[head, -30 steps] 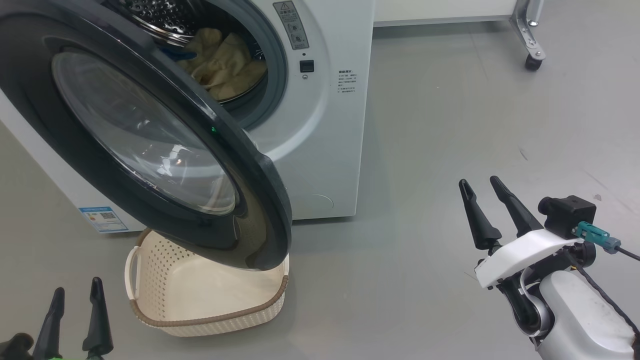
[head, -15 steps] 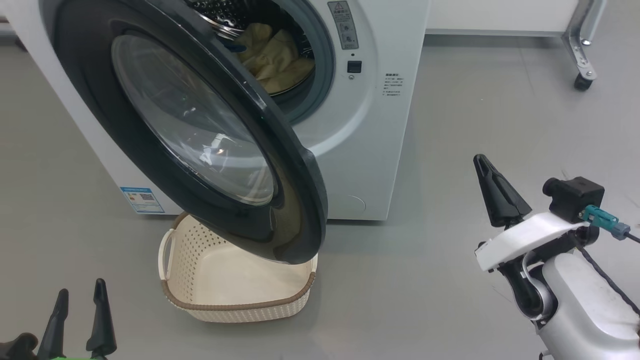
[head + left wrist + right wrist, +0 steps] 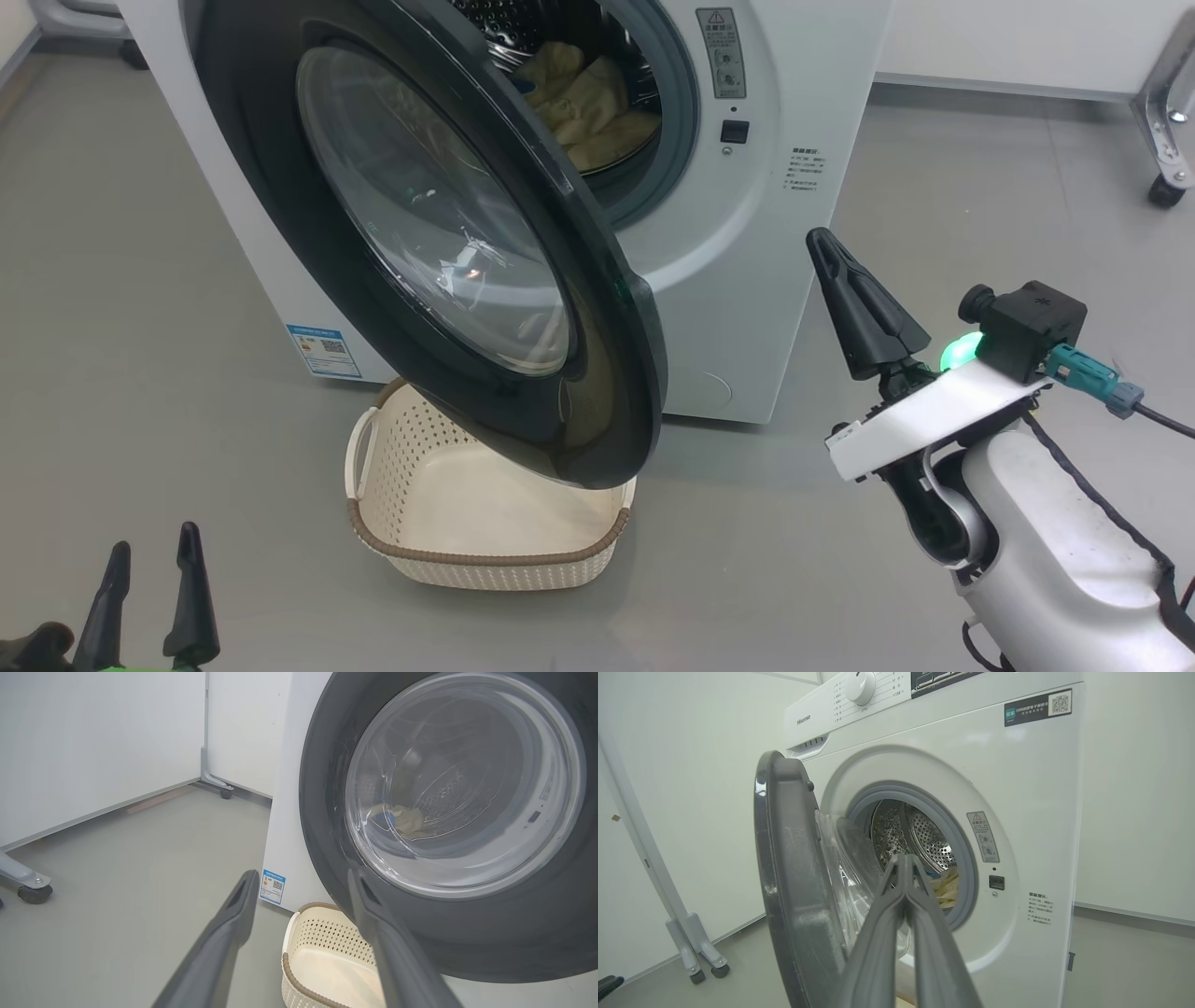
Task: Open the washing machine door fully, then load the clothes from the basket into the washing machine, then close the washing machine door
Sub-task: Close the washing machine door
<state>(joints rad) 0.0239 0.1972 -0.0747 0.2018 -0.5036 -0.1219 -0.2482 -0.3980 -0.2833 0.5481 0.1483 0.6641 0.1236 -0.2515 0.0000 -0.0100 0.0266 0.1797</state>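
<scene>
Head view, done: large round glossy black door with clear glass bowl window [image 3: 448,243] open, standing left of the right gripper [image 3: 822,241]; cream-yellow soft garments [image 3: 588,103] inside the big white front-loading washing machine [image 3: 747,280], beyond those jaws; small cream perforated plastic basket with brown rim [image 3: 467,557] apparently emptied, ahead and right of the left gripper [image 3: 154,543].
Head view, remaining: probably only closing the door.
Left wrist view, jaws: spread wide, empty; blue label sticker [image 3: 273,886] between the tips, print unreadable; basket just beyond them.
Right wrist view, jaws: pressed together, holding nothing, aimed at the drum opening [image 3: 920,830]; door edge on their left.
Right wrist view, writing: "Hisense" lettering [image 3: 803,719] high above the tips; black QR sticker [image 3: 1038,707] and grey warning label with triangle [image 3: 983,835], text too small to read.
</scene>
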